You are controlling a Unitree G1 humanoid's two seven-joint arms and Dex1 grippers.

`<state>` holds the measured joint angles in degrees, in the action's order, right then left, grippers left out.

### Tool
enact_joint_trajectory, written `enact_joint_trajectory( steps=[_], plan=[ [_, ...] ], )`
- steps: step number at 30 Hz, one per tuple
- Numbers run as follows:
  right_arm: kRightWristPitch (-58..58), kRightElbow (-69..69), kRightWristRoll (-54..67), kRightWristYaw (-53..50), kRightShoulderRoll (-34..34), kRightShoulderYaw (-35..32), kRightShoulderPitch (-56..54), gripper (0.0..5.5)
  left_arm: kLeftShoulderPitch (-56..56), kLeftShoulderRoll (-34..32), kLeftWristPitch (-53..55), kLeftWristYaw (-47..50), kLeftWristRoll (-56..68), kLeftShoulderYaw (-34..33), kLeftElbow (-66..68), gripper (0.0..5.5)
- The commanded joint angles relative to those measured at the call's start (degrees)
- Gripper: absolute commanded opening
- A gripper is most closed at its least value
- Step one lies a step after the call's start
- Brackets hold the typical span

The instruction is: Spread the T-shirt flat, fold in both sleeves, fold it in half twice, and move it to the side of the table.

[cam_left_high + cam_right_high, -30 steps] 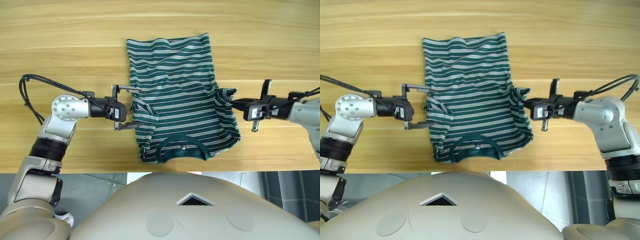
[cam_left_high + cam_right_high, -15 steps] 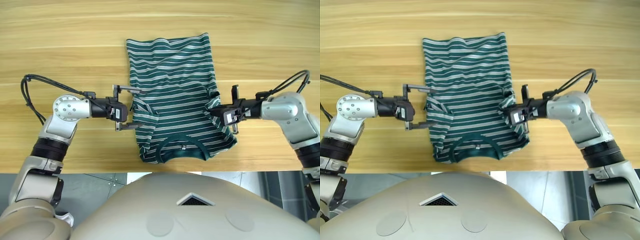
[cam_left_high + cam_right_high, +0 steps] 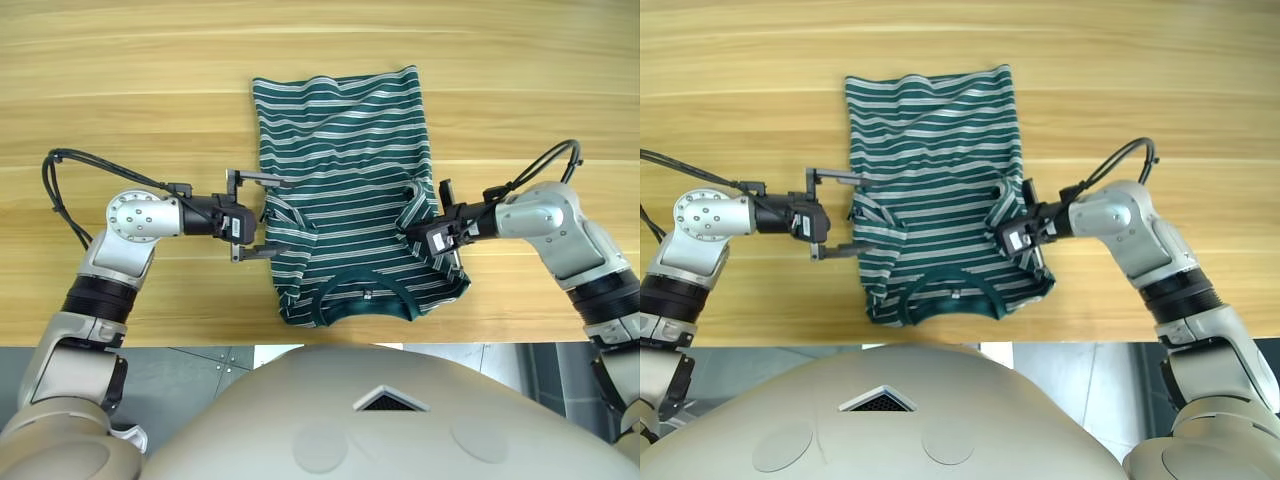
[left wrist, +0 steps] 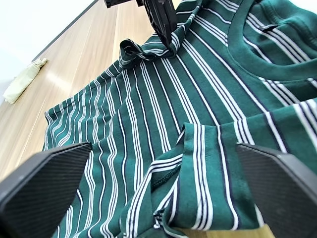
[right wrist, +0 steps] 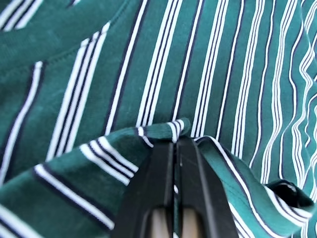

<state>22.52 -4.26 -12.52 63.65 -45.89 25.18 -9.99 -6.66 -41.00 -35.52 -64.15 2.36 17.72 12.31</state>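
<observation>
Striped T-shirt (image 3: 345,130) on table (image 3: 120,80): right tool (image 3: 411,228) pinches right sleeve (image 5: 119,148) (fingers pressed together); left tool (image 3: 275,215) spread at left sleeve (image 3: 290,222).

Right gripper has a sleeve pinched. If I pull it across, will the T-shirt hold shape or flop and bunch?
Probably floppy: the sleeve sags in folds around the shut right gripper. Likely light, since a fingertip pinch lifts it. The T-shirt may bunch when dragged; wrinkles show across its body.

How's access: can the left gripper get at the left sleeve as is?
Probably yes. The left gripper is open and straddles the left sleeve, with nothing in between. The right gripper, shut on the right sleeve, is at the T-shirt's other side, clear of the left sleeve.
</observation>
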Motion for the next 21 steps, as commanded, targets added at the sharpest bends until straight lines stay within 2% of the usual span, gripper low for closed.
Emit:
enact_joint_trajectory(
  steps=[1,9,21],
  plan=[
    [-0.13,0.51,-0.05,0.05,0.52,-0.08,-1.45,0.02,-0.13,-0.12,0.33,-0.09,-0.44,0.57,-0.98,5.4],
    [-0.41,0.92,0.79,-1.3,2.34,-1.27,-3.35,0.02,0.16,-0.14,0.42,0.03,-0.48,0.57,-1.3,5.4],
    [-0.29,-0.54,-1.61,-1.0,3.41,0.91,-3.84,0.02,0.23,-0.06,0.46,0.2,-0.44,0.74,-1.37,5.4]
  ],
)
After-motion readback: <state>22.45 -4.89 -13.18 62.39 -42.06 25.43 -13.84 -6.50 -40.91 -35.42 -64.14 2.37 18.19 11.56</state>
